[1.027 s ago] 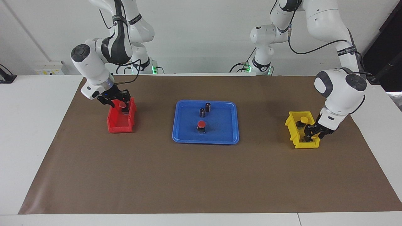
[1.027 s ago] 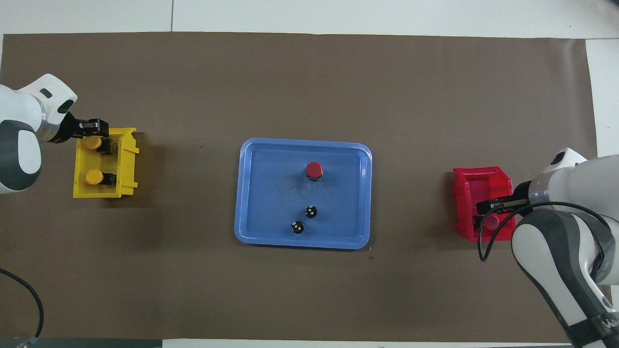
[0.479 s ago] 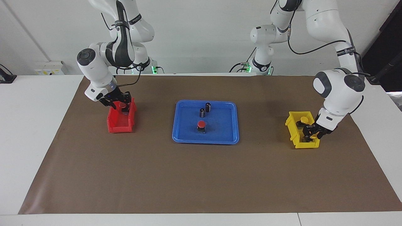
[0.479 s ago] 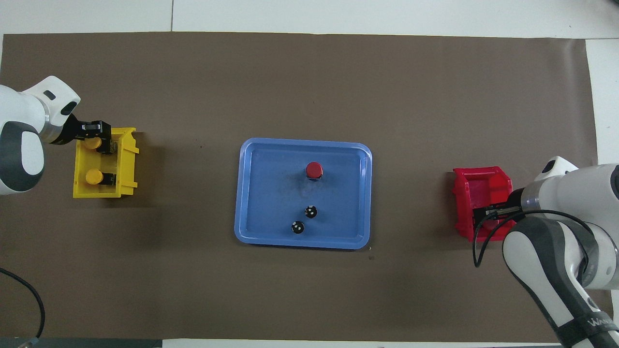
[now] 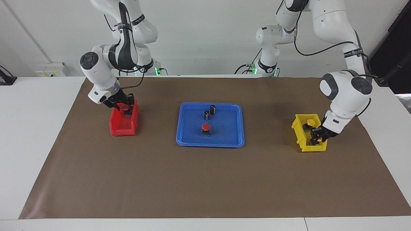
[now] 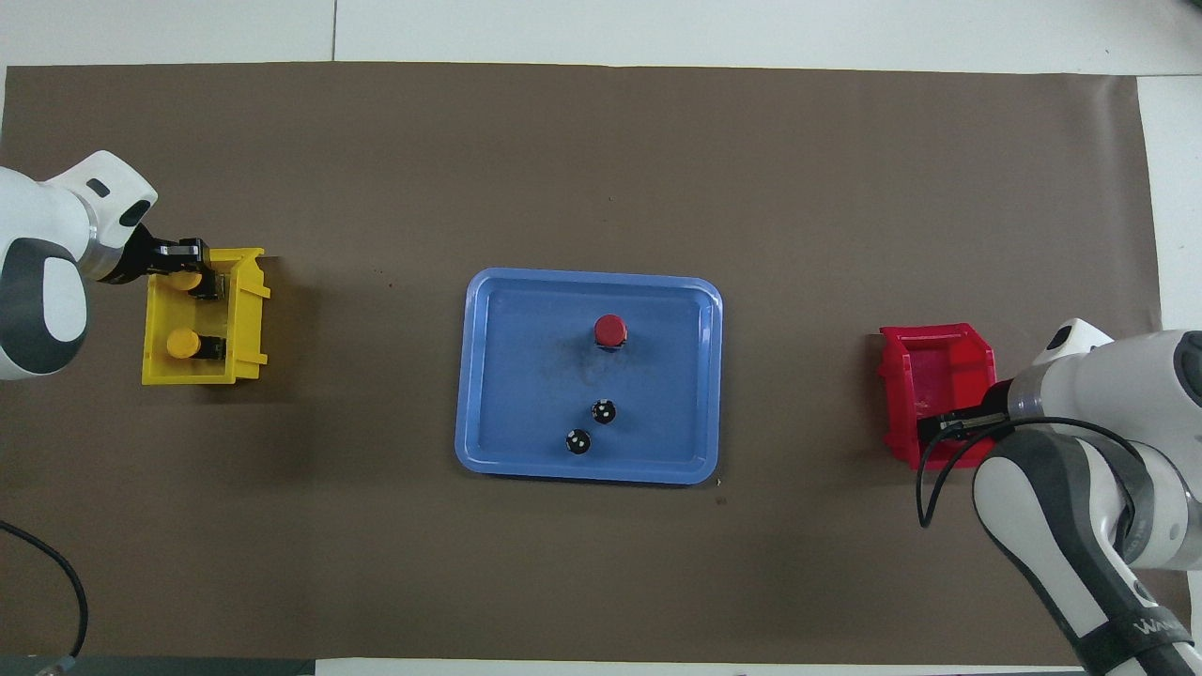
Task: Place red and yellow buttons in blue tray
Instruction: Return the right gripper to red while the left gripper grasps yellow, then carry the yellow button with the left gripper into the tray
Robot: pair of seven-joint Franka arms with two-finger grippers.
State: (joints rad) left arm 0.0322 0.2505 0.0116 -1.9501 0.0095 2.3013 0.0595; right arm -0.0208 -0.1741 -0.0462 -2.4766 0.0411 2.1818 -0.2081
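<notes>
Right arm bent low, right gripper (image 5: 123, 106) inside the red bin (image 5: 119, 128), fingers around a red button (image 5: 123, 106). Left gripper (image 5: 316, 136) dips into the yellow bin (image 5: 300, 132), fingers around one yellow button (image 6: 185, 279); second yellow button (image 6: 180, 344) beside it. Blue tray (image 5: 229, 136) at mid-table holds another red button (image 5: 205, 128) and two dark cylinders (image 5: 209, 112).
</notes>
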